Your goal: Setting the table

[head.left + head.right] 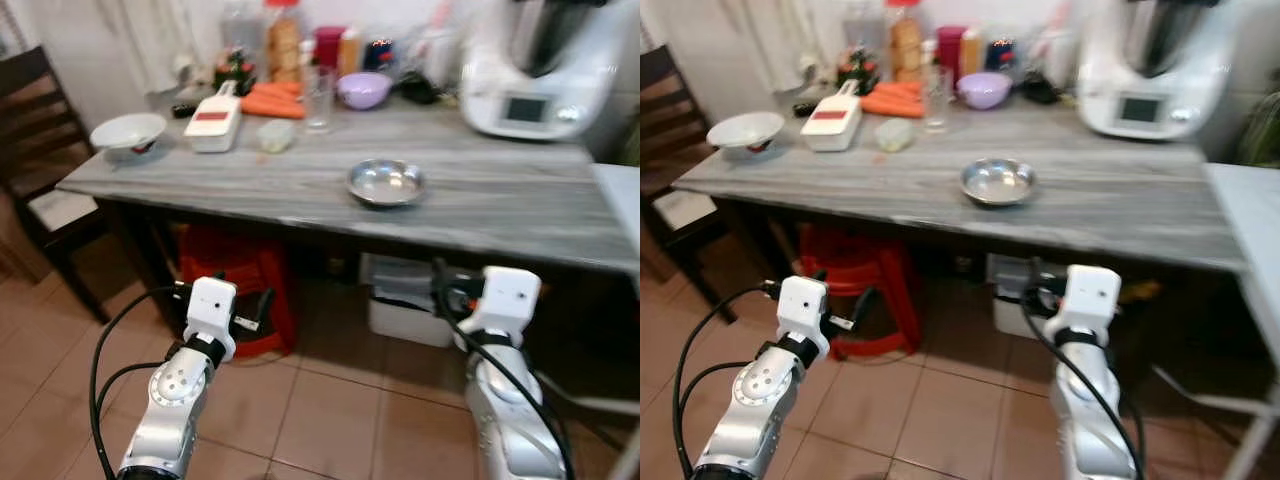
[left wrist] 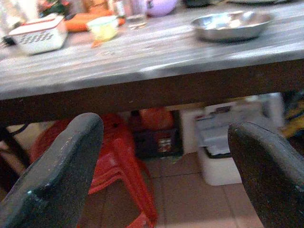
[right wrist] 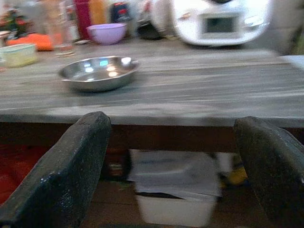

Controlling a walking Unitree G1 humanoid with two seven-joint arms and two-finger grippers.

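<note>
Here, the scene by label:

Left pincer (image 2: 164,156): held low in front of the worktop's near edge, just above the level of its top; its two black fingers (image 2: 57,175) stand wide apart with nothing between them.

Right pincer (image 3: 173,161): also low before the worktop edge, level with the left one; fingers (image 3: 66,166) spread wide, holding nothing.

Worktop (image 1: 500,205): grey, wood-grained, stretching ahead of and slightly below both pincers.

Steel bowl (image 1: 386,182): on the worktop near its front edge, ahead of the pincers, between the two and nearer the right one; upright and apart from the other things.

White bowl (image 1: 128,131): on the far left end of the worktop, beyond and to the left of the left pincer.

White box with red label (image 1: 213,122): behind the left pincer's line, near the back of the worktop.

Small pale tub (image 1: 274,135): just beside that box.

Drinking glass (image 1: 319,100): further back, near a purple bowl (image 1: 364,89).

White kitchen machine (image 1: 540,70): at the back right, beyond the right pincer.

Red stool (image 1: 240,285): under the worktop, just past the left pincer.

White bin (image 1: 405,300): under the worktop, between the pincers.

Dark chair (image 1: 40,150): far left of the left pincer.
</note>
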